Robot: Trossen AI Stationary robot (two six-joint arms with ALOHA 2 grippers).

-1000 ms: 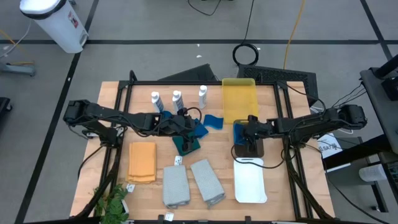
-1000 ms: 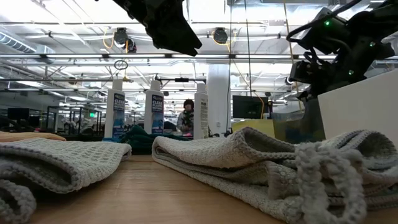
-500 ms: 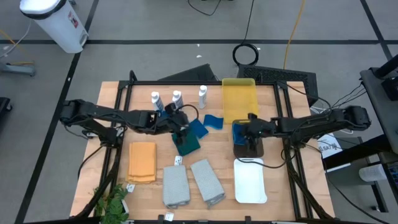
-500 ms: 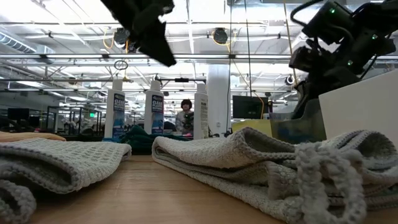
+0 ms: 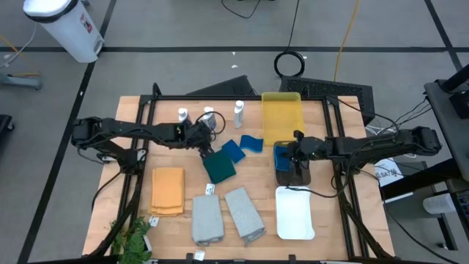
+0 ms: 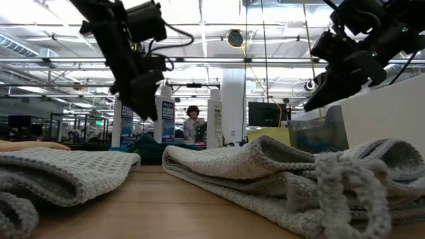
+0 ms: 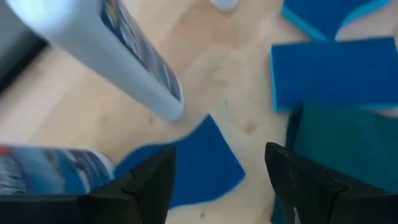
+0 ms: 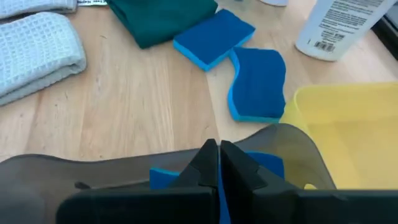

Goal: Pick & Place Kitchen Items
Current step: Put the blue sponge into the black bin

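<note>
High view, left gripper released beside white bottles, green cloth just below, right gripper clenched over grey tray.

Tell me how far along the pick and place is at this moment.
Done: one sponge lies in the grey tray. In hand: nothing; the left gripper, fingers open, is by the bottles; the right gripper, shut, hangs over the grey tray. Left: other sponges, the cloth, three towels and the bottles, all outside the yellow tray and white tray.
</note>
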